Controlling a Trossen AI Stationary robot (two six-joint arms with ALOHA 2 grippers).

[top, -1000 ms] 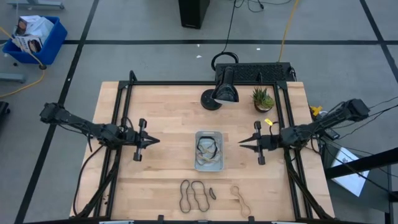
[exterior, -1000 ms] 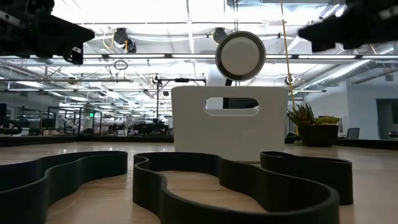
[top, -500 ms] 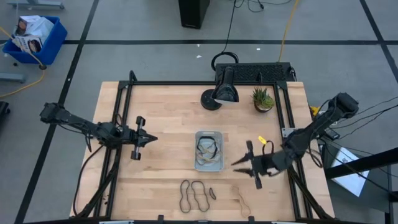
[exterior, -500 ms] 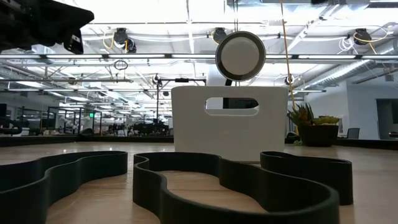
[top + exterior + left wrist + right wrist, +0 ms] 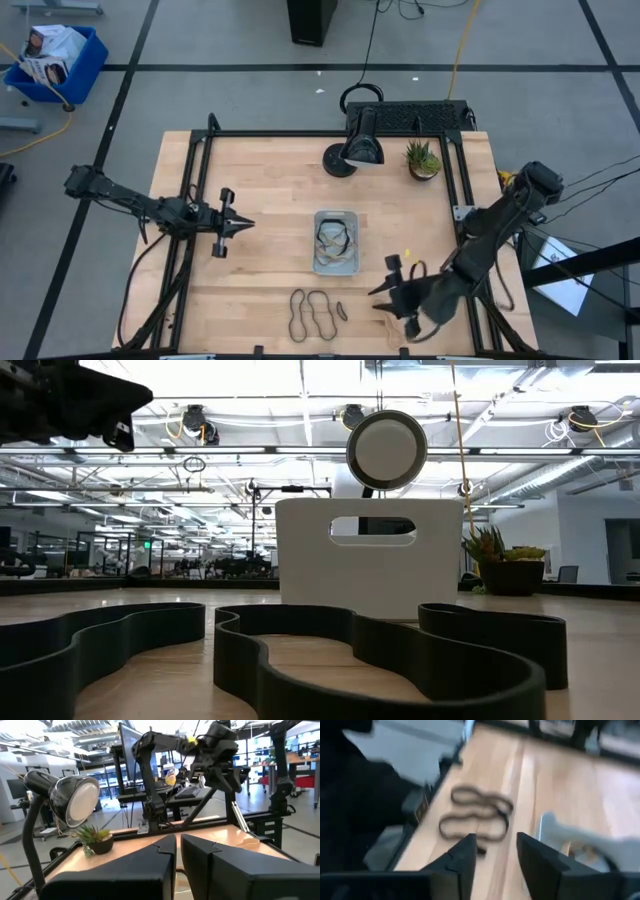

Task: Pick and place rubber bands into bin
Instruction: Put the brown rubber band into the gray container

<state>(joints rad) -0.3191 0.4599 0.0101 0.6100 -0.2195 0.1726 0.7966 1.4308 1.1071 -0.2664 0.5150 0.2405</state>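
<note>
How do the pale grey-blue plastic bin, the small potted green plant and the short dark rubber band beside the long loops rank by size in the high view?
Largest to smallest:
1. The pale grey-blue plastic bin
2. The small potted green plant
3. The short dark rubber band, clearly the smallest

Overhead view: even, bright illumination, soft shadows on tabletop [image 5: 260, 190]. Low view: ceiling light strips [image 5: 300, 450] glare, near rubber bands [image 5: 370, 650] silhouetted. Right wrist view: heavy motion blur. Left wrist view: sharp, windows bright.
</note>
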